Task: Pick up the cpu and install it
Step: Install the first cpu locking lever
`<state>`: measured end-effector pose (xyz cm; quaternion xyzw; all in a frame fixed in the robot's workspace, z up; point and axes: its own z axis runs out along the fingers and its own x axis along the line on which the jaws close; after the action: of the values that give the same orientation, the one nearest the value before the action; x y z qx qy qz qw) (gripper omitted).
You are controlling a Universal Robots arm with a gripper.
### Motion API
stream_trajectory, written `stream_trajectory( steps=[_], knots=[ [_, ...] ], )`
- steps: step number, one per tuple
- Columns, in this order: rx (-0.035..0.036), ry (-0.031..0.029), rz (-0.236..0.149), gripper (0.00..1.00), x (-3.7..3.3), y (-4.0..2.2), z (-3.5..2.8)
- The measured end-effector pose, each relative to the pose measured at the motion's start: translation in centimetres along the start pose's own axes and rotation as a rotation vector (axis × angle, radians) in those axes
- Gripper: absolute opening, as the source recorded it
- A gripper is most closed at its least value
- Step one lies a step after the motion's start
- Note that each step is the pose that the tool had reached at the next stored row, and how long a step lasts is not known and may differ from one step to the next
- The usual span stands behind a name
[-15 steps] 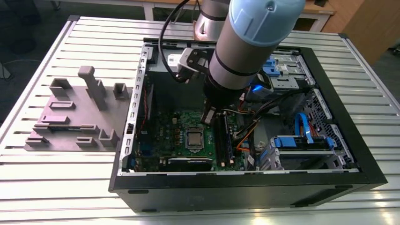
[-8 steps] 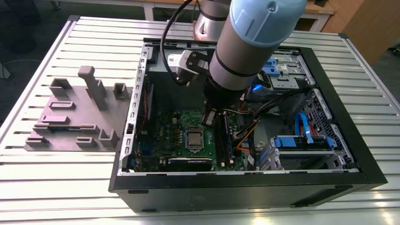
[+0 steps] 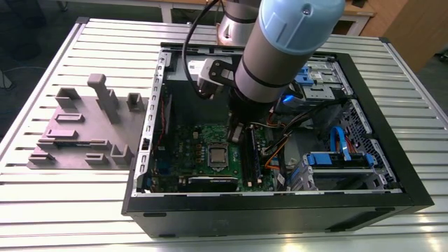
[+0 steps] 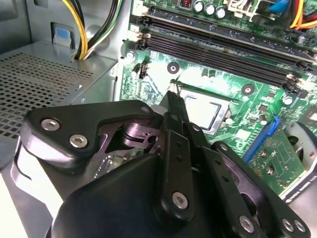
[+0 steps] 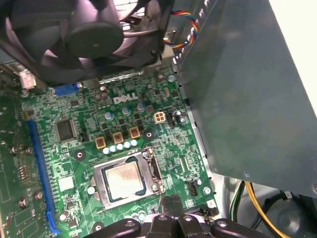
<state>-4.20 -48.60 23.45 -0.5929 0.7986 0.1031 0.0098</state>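
Note:
The cpu (image 3: 219,156) lies flat in the socket on the green motherboard (image 3: 185,144), silver top up. Both wrist views show it too, cpu (image 4: 200,111) and cpu (image 5: 124,179), inside the metal socket frame (image 5: 154,171). My gripper (image 3: 236,134) hangs inside the computer case, just beside the socket on the side of the memory slots (image 4: 223,47). Its black fingers (image 4: 174,106) are shut together with nothing between them. The tips of the gripper (image 4: 172,96) sit at the socket's edge, next to a thin wire lever (image 4: 173,85). The gripper (image 5: 171,202) is a little apart from the chip.
The open black computer case (image 3: 280,210) lies on a slatted metal table (image 3: 70,210). A grey-mauve tray (image 3: 84,126) with upright blocks stands at the exterior view's left. A fan (image 5: 84,34), a grey power supply box (image 5: 247,89), cables (image 3: 280,142) and blue drive brackets (image 3: 336,157) crowd around the board.

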Motion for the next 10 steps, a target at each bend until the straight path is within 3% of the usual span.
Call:
stream_trajectory(
  steps=[4, 9, 10],
  knots=[
    [-0.0012, 0.0046, -0.022, 0.10, 0.16, -0.03, -0.01],
    [0.0015, 0.0167, -0.033, 0.10, 0.36, -0.09, -0.05],
    [0.0026, 0.0216, -0.035, 0.10, 0.38, -0.10, -0.05]
  ],
)
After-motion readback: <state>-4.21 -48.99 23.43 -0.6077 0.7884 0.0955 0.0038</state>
